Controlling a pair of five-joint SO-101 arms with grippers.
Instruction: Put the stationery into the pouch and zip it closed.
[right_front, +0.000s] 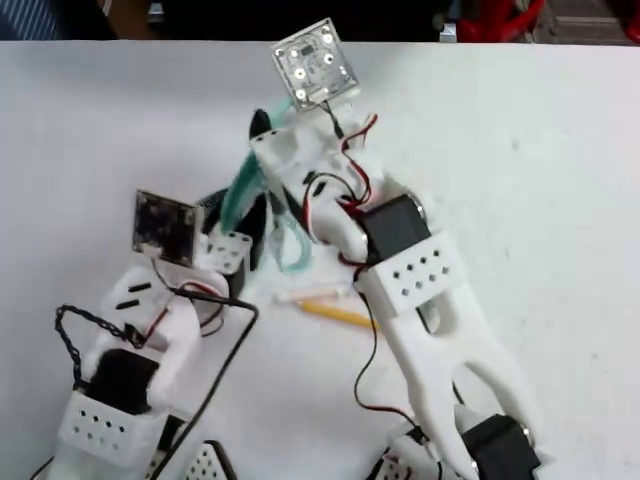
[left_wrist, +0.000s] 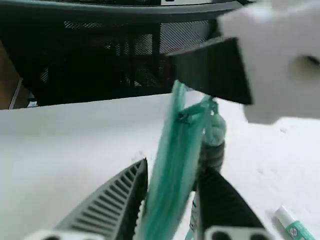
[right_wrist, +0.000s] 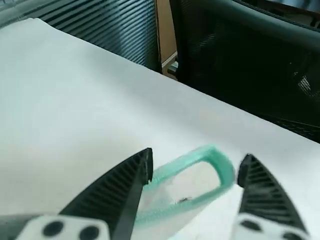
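Two arms at a white table, mid-task. The pouch, clear-sided with a green trim, stands on edge between the arms near the table's middle. The left claw is closed down narrowly onto the pouch's green edge, which fills the gap between its two fingers. The right claw stands wide open at the pouch's other end, with the green loop lying between its fingers and neither finger seen to press it. A yellow pencil and a pale stick lie flat on the table just beside the pouch, under the right arm; a white-and-green tube lies near the left claw. These pieces are outside the pouch. Judged from its folds, the pouch is light, thin and floppy; it will likely sag or twist when held at one point only, and its clear sides look slippery. The trim and the loop seem the firmest places to take hold. The pencil is stiff and thin, and may roll; a grasp across its middle looks best.
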